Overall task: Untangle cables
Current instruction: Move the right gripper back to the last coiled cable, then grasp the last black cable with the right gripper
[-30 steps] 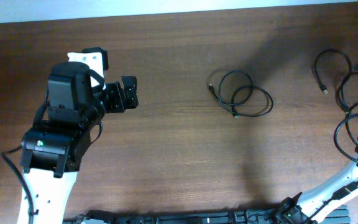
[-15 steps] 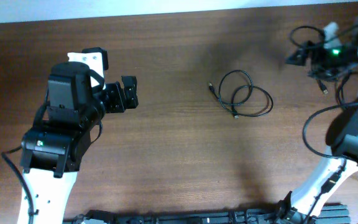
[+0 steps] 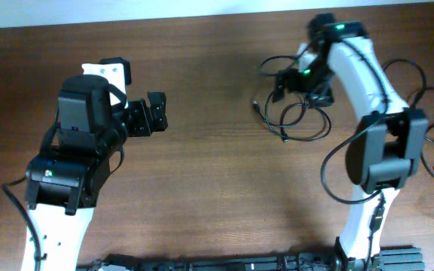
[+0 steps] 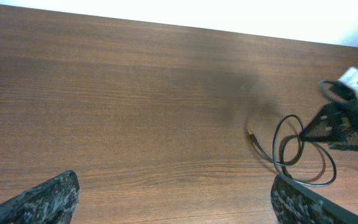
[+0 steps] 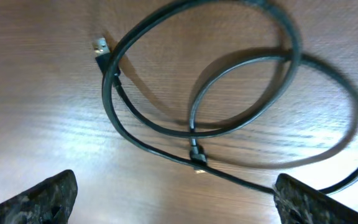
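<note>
Both grippers are seen spread wide and empty, the left gripper at centre left, the right gripper poised over the thin black looped cables in the overhead view's upper right of centre, so approach is judged in hand and a descent onto one strand is called for.

The desk is dark brown with a horizontal wood-grain pattern. The cables are black, with a silver plug tip. The left arm and right arm are black and white, the right one with a green indicator light; the fingers of the right claw are black with grey speckling.
</note>
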Robot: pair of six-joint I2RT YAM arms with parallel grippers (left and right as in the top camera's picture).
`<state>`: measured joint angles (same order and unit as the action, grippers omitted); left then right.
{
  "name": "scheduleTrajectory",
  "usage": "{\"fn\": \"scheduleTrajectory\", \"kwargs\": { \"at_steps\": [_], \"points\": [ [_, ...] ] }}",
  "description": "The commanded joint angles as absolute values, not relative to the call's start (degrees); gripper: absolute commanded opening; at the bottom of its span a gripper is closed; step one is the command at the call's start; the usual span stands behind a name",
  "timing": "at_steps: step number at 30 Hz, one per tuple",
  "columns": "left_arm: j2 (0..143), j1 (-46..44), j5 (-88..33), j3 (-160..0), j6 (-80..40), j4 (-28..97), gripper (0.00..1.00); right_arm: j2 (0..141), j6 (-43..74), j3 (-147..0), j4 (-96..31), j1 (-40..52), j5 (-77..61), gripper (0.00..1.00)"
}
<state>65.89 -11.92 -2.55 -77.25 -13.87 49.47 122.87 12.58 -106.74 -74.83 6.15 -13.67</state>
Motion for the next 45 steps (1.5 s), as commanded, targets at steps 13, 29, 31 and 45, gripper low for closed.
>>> {"fn": "scheduleTrajectory", "kwargs": {
  "at_steps": [13, 29, 31, 45],
  "points": [
    [65.98, -11.57, -2.09, -77.93, -12.95, 49.21, 0.99, 122.96, 14.37, -96.79, -64.71, 18.02, -2.72, 1.00],
    [65.98, -11.57, -2.09, -77.93, -12.95, 49.21, 0.99, 122.96, 3.38, -89.86, -56.14, 17.93, 5.19, 0.99],
    [65.98, -11.57, -2.09, -77.93, -12.95, 49.21, 0.99, 122.96, 3.40, -88.73, -55.31, 17.96, 5.15, 0.99],
    [65.98, -11.57, -2.11, -77.93, -12.95, 49.21, 0.99, 122.96, 3.42, -82.87, -51.11, 18.00, 0.23, 0.04]
  ]
}}
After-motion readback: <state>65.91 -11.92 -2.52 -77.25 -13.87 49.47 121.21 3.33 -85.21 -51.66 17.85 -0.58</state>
